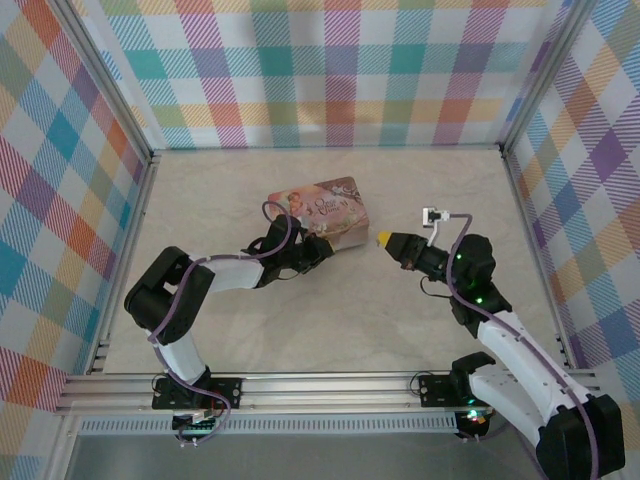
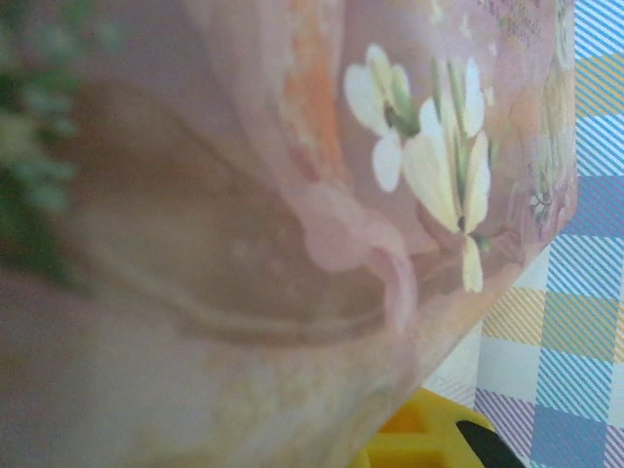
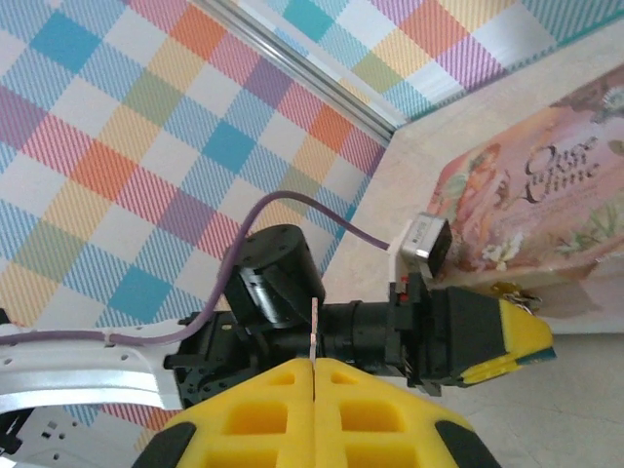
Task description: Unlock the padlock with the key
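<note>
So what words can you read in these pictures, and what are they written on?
"Once": curly writing on the lid of the pink tin, seen by the right wrist camera.
"time": just under it, on the same lid.
The small words between those two, and the tiny print near the lid's edge, are too blurred to read.
From the top camera the lid's "Once" is small but readable; the rest of the lid's writing is too small to read.
The left wrist camera sees the tin's painted flowers, with no letters to read.

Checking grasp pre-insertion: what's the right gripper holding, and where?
The right gripper pinches what looks like the key, a thin strip edge-on, by its lower end; the rest sticks out.
</note>
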